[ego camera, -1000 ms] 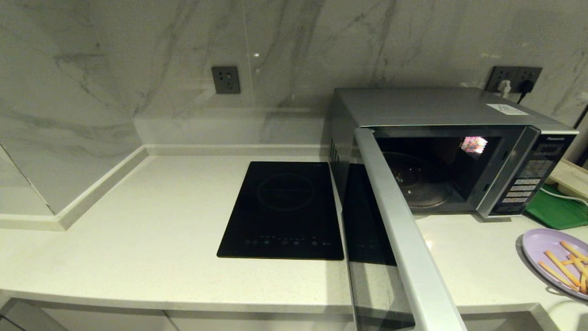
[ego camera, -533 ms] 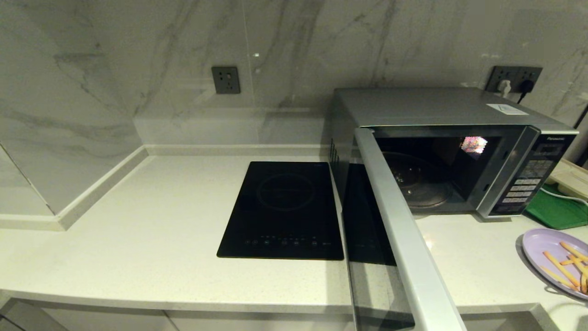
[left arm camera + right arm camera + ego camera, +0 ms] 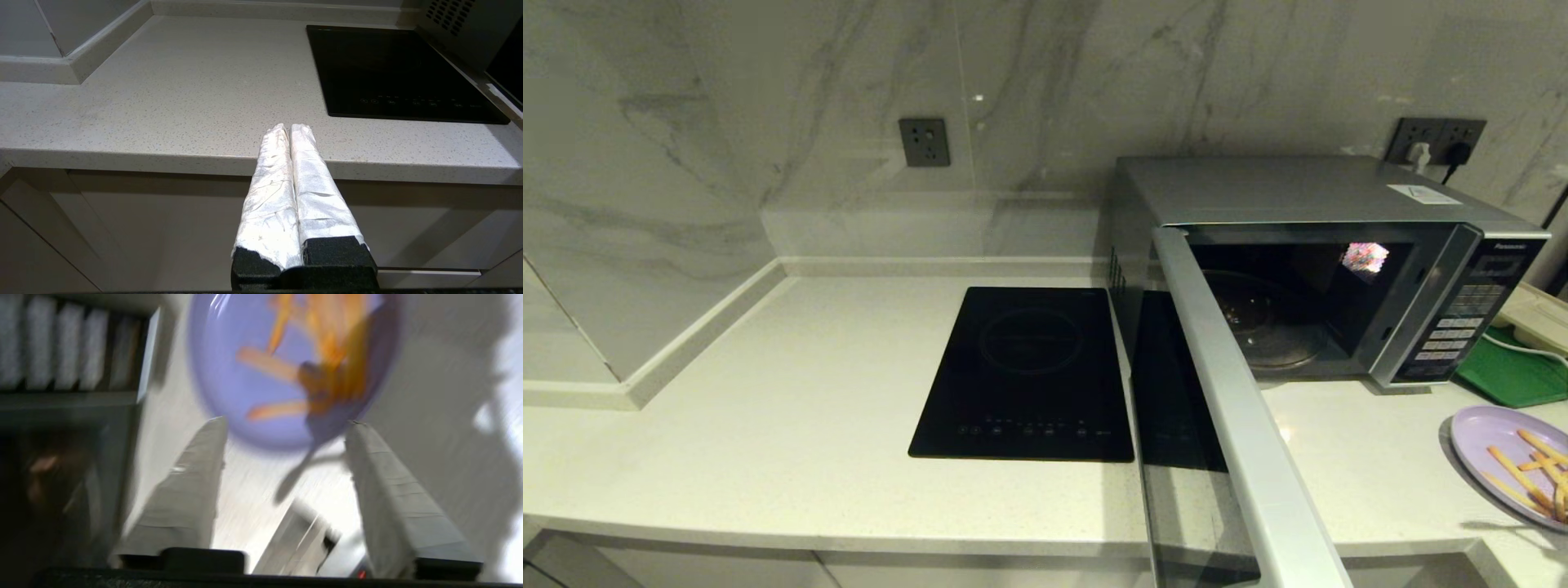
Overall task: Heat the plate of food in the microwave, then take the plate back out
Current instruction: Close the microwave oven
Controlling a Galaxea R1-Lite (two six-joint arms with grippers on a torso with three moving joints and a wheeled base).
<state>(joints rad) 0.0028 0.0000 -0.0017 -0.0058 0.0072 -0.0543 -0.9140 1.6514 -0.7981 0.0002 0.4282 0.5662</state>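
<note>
The silver microwave (image 3: 1307, 196) stands at the back right with its door (image 3: 1225, 408) swung wide open toward me, its glass turntable (image 3: 1262, 322) bare. The pale lilac plate of food (image 3: 1503, 453) with orange sticks lies on the counter at the far right, cut by the edge of the head view. In the right wrist view my right gripper (image 3: 286, 422) is open, its taped fingers (image 3: 192, 486) apart just short of the plate's (image 3: 253, 379) near rim. My left gripper (image 3: 290, 127) is shut, parked by the counter's front edge. Neither arm shows in the head view.
A flat black induction hob (image 3: 1029, 371) lies left of the microwave. A green tray (image 3: 1515, 376) sits behind the plate, right of the microwave. Wall sockets (image 3: 924, 141) are on the marble backsplash. The counter (image 3: 792, 408) ends in a wall ledge on the left.
The plate has not moved in the head view. Microwave, door and hob have not moved.
</note>
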